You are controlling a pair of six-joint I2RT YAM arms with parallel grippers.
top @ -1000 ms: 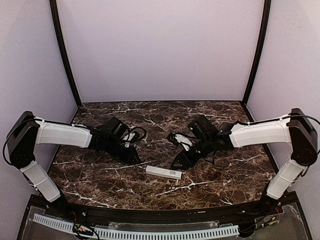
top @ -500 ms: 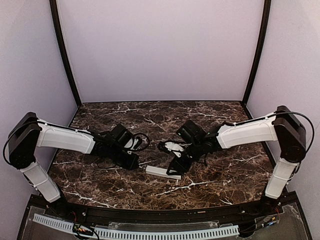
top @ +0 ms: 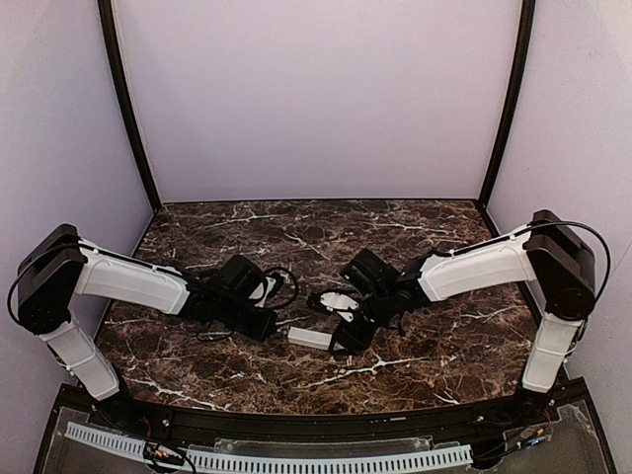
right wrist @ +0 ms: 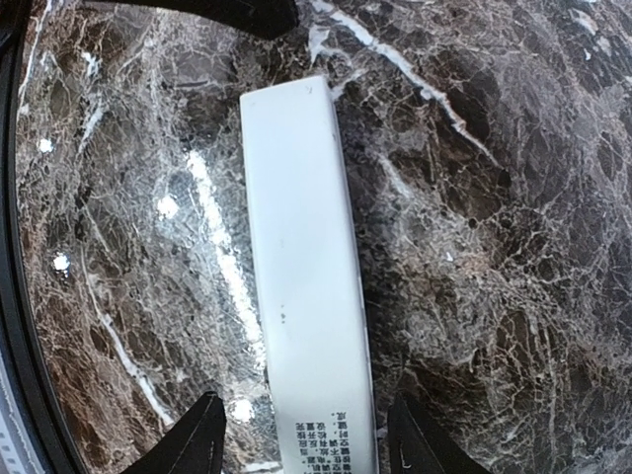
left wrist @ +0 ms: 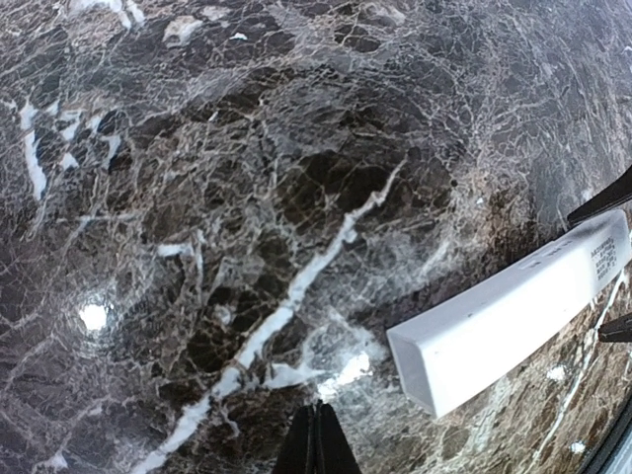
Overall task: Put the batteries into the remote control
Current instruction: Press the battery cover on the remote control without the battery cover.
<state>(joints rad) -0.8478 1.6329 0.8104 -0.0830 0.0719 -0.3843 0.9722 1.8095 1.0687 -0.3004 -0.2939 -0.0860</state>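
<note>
The remote control (top: 310,337) is a slim white bar lying flat on the marble, label side up, with print at its right end (right wrist: 336,434). My right gripper (top: 348,339) is open and straddles that printed end (right wrist: 306,415), with a gap on each side of the bar. My left gripper (top: 269,325) is shut with nothing in it. Its tip (left wrist: 316,442) sits on the marble just left of the remote's plain end (left wrist: 494,331). The batteries are out of view.
The dark marble table (top: 425,365) is walled by pale panels on three sides, with black posts (top: 128,109) at the back corners. Black cables (top: 281,281) loop beside the left wrist. The right gripper's fingers (left wrist: 604,202) show at the left wrist view's right edge.
The left gripper has closed and come down beside the remote's left end. The right arm has moved left and come down over the remote's right end, jaws staying open.
</note>
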